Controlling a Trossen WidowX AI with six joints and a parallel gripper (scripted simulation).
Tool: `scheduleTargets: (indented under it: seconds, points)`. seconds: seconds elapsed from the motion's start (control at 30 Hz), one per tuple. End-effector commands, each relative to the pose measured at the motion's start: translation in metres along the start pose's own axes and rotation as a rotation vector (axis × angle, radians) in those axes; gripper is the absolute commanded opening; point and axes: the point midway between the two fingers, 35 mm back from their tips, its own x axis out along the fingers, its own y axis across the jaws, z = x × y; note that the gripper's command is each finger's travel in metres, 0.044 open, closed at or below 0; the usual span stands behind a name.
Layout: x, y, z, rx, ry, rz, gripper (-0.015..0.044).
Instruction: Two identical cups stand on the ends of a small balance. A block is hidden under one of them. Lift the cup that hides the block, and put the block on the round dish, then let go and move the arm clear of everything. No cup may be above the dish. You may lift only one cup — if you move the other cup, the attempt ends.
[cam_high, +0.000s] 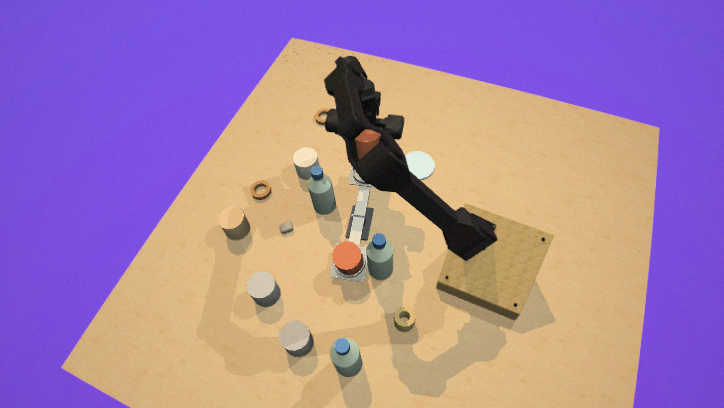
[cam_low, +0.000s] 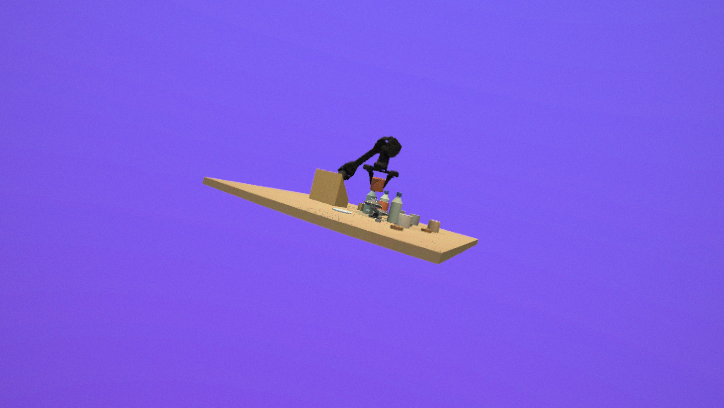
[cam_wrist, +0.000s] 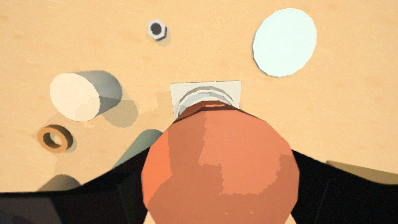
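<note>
My gripper (cam_high: 367, 146) (cam_low: 378, 186) (cam_wrist: 212, 145) is shut on an orange-red cup (cam_high: 368, 137) (cam_low: 377, 182) (cam_wrist: 235, 145). It holds the cup upright, raised above the far end of the balance (cam_high: 360, 202) (cam_wrist: 181, 92). The other orange-red cup (cam_high: 347, 257) (cam_low: 384, 205) stands on the balance's near end in the top view. The round pale dish (cam_high: 421, 165) (cam_low: 341, 210) (cam_wrist: 285, 42) lies flat beside the far end, with nothing on it. The held cup and the arm hide most of that end's pan, and I cannot make out the block.
Bottles (cam_high: 323, 197) (cam_high: 380, 261) stand close on both sides of the balance; another bottle (cam_high: 347, 359) is at the front. A white cylinder (cam_high: 305, 158) (cam_wrist: 75, 96), other cylinders, rings (cam_high: 260, 190) (cam_wrist: 55, 138) and a nut (cam_wrist: 157, 30) stand around. The arm's base sits on a wooden block (cam_high: 506, 273) (cam_low: 326, 187).
</note>
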Motion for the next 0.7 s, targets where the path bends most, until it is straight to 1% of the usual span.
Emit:
scheduleTargets:
  seconds: [0.0, 0.33, 0.67]
  points:
    - [0.003, -0.020, 0.018, 0.004, -0.011, -0.001, 0.0000]
    - [0.027, -0.111, 0.076, 0.008, -0.036, -0.005, 0.0000]
    - [0.066, -0.202, 0.101, 0.006, -0.032, -0.009, 0.0000]
